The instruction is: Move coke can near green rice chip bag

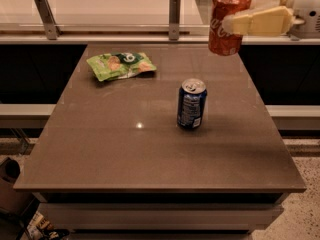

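Note:
The coke can (226, 20), red with white script and a silver top, hangs upright in the air above the table's far right side. My gripper (239, 15) comes in from the right edge, its cream fingers (260, 21) shut on the can's upper half. The green rice chip bag (120, 65) lies flat on the table at the far left, well to the left of the held can and below it.
A dark blue can (191, 104) stands upright near the middle of the brown table (150, 154), between bag and gripper. A low glass rail with metal posts (174, 16) runs along the table's far edge. The floor drops off at front and sides.

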`<state>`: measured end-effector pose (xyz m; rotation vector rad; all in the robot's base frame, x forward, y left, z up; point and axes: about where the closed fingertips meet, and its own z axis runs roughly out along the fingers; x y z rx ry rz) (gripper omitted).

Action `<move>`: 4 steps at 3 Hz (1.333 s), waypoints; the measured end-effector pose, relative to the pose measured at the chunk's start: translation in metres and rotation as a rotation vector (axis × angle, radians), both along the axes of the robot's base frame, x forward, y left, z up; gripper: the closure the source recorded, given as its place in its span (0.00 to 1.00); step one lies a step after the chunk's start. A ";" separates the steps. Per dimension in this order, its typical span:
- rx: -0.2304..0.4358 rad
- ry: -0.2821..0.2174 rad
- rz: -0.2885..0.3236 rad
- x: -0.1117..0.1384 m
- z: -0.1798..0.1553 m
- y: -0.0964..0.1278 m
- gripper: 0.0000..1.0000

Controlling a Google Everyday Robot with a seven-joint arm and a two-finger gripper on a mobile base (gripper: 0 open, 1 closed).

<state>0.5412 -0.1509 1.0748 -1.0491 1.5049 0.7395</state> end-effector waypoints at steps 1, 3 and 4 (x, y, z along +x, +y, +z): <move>-0.008 -0.011 -0.041 0.041 -0.001 0.011 1.00; 0.028 -0.002 -0.086 0.108 -0.038 0.039 1.00; 0.035 0.031 -0.117 0.131 -0.069 0.051 1.00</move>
